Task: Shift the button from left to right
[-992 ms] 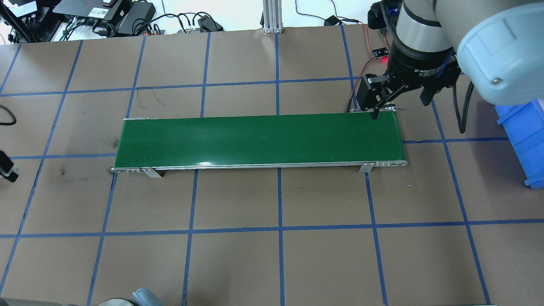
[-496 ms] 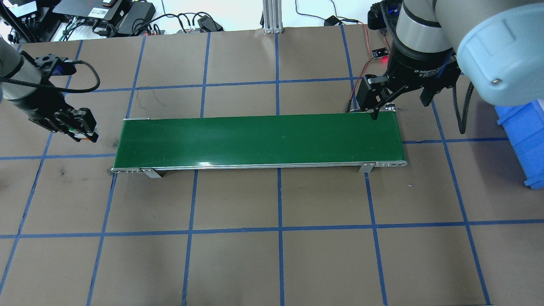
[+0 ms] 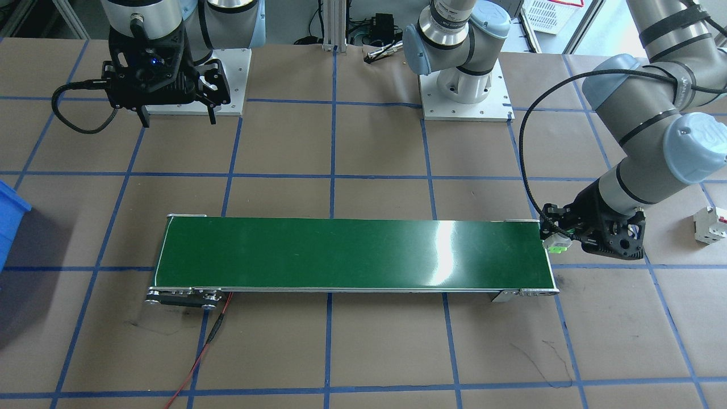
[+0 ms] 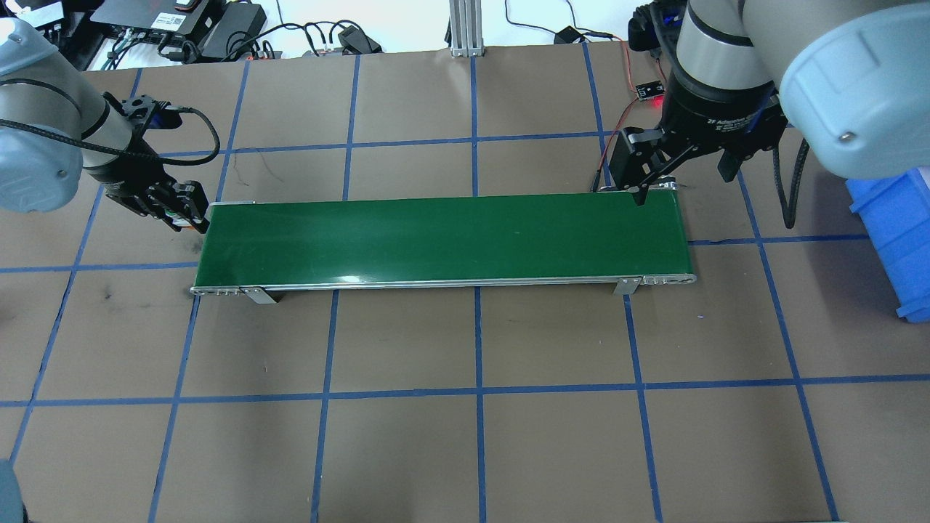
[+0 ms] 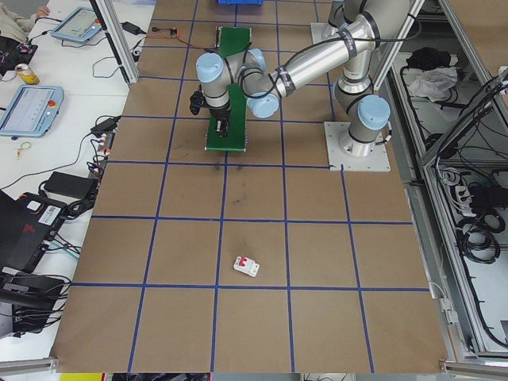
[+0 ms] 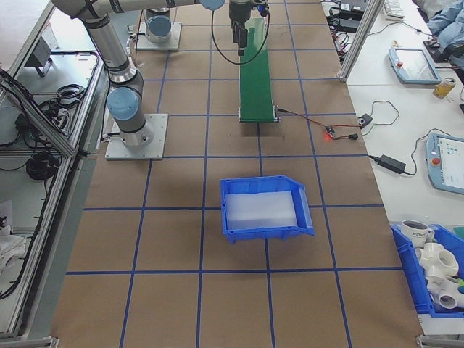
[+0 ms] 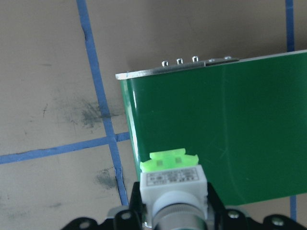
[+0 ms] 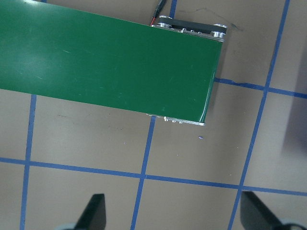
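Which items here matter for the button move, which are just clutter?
In play: button, shut in the left gripper at the green conveyor belt end; right gripper, jaws open, at the other end.

Lying about: white breaker, blue bin, red wire.

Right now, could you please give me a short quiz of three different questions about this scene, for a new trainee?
1. True or false: the left gripper is shut on the button.
2. Which end of the green conveyor belt is the button nearest? A) the robot's left end B) the middle C) the robot's right end
3. Fill in: the right gripper hangs with its fingers ____.

Key: 1 true. 2 A. 3 open.
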Controlling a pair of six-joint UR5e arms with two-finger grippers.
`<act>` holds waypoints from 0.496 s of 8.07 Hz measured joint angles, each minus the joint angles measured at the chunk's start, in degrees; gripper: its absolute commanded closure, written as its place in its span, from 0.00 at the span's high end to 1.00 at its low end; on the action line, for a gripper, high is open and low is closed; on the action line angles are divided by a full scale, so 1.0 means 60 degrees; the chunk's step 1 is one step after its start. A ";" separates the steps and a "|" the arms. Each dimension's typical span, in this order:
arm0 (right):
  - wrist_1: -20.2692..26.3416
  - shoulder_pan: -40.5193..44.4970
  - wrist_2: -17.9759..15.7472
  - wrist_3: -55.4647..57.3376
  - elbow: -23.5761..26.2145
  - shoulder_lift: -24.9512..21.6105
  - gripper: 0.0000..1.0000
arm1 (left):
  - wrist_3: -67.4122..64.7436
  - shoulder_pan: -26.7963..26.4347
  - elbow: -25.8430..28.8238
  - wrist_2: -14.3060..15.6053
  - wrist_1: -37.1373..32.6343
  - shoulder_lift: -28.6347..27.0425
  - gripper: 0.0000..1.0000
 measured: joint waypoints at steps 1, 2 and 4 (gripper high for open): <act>0.0000 0.0000 0.0000 0.0000 0.0000 0.0000 1.00 | 0.0011 -0.0039 0.0009 -0.0021 0.0150 -0.0194 0.00; -0.0001 0.0000 0.0000 0.0000 0.0000 0.0000 1.00 | 0.0010 -0.0080 0.0012 -0.0115 0.0256 -0.0371 0.00; -0.0001 0.0000 0.0000 -0.0007 0.0000 -0.0005 1.00 | 0.0031 -0.0126 -0.0015 -0.0292 0.0430 -0.0676 0.00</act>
